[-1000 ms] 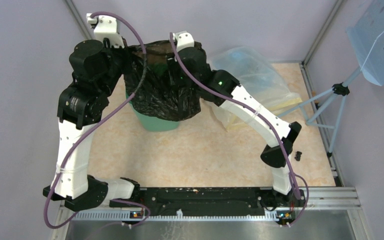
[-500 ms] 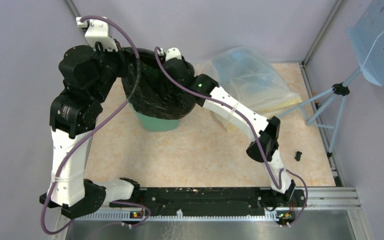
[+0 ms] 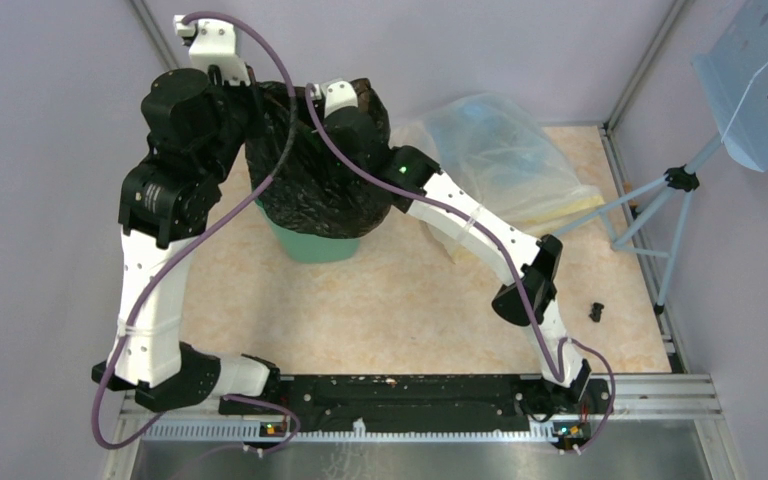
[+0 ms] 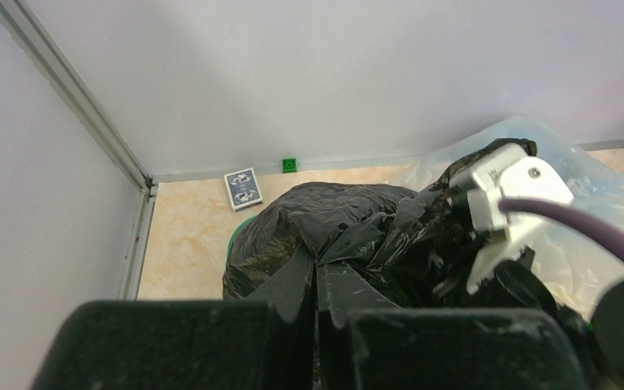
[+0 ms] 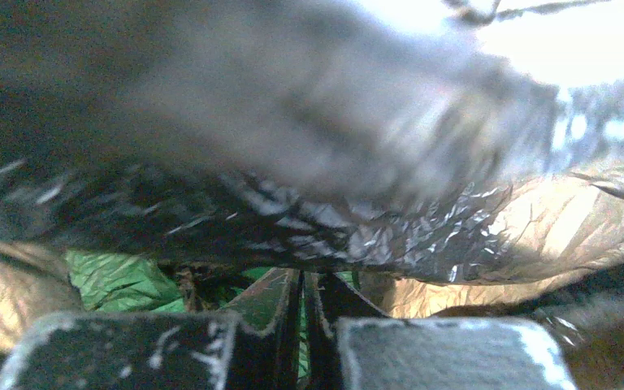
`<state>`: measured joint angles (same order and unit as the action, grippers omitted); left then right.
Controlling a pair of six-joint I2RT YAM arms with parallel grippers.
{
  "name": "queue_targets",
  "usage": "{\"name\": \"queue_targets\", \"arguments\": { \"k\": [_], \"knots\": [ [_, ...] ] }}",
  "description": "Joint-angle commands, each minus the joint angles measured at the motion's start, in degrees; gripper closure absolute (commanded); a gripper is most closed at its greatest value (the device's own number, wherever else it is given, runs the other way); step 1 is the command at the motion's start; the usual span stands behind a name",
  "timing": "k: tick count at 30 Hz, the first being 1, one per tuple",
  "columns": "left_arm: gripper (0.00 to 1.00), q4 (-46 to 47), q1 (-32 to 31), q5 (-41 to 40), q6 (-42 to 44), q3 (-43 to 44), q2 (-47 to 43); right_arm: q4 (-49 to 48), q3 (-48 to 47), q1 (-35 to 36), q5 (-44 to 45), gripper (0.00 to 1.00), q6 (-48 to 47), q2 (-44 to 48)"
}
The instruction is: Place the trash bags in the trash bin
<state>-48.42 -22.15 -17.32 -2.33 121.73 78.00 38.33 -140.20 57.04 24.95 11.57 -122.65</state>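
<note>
Trash bag: thin, glossy, crinkly black plastic trash bag (image 3: 320,195), draped over the mouth and upper sides of the bin, with its skirt hanging outside.
Bin: mint-green plastic trash bin (image 3: 315,247) with tapering sides. Only its lower wall shows, at the far left of the beige marbled surface (image 3: 410,300).
Left gripper (image 4: 315,276): clenched on gathered folds at the top of the black plastic trash bag.
Right gripper (image 5: 302,296): jaws closed beneath the black film, with green showing beyond the tips. Whether any film is pinched cannot be told.
Change, half a second: the left wrist has shifted up-frame and to the right. The bag top now humps over the right wrist. The right elbow is unchanged.
Change, one second: the right elbow has drawn in from the right edge, and the bag's spread has narrowed.
Neighbour, right: large translucent clear-yellowish plastic bag (image 3: 505,160), just beside the bin.
Neighbours, far: blue-backed card box (image 4: 242,188) and small green square (image 4: 290,165), by the back wall behind the bin.
Stray item: small black piece (image 3: 595,312), near the right edge.
Edges: metal frame rails run along the left, far and right sides. The bin stands near the far-left corner.
Open room: bare surface between the bin and the arm bases, and a narrower strip left of the bin.
</note>
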Motion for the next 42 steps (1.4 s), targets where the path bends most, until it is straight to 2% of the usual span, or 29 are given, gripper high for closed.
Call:
{"name": "queue_targets", "arguments": {
  "k": [1, 9, 14, 19, 31, 38, 42],
  "knots": [
    [1.0, 3.6, 0.5, -2.8, 2.8, 6.5, 3.6, -5.3, -2.4, 1.5, -0.8, 1.0, -3.1, 3.6],
    [1.0, 9.4, 1.4, -8.1, 5.8, 8.3, 5.2, -10.3, -2.5, 2.4, -7.6, 1.0, -4.4, 1.8],
    [1.0, 14.6, 1.5, -9.1, 7.8, 2.3, 2.9, -8.9, -3.5, 2.4, -8.8, 1.0, -4.0, -1.7],
    [1.0, 14.9, 2.3, -10.9, 8.2, -0.9, 2.0, -6.2, -4.7, 2.3, -10.0, 1.0, -2.9, -5.5],
    [1.0, 12.1, 3.1, -8.8, 3.1, -12.8, -3.5, -4.9, -3.0, 1.4, -11.2, 1.0, -0.7, -12.3],
    [1.0, 11.4, 6.4, -4.5, 0.4, -19.1, -4.6, -3.7, -2.9, 0.1, -14.1, 1.0, 2.1, -16.5],
    [1.0, 10.3, 8.6, -2.0, -0.6, -21.7, -4.0, -3.2, -3.6, 0.1, -15.1, 1.0, 2.3, -15.4]
  ]
}}
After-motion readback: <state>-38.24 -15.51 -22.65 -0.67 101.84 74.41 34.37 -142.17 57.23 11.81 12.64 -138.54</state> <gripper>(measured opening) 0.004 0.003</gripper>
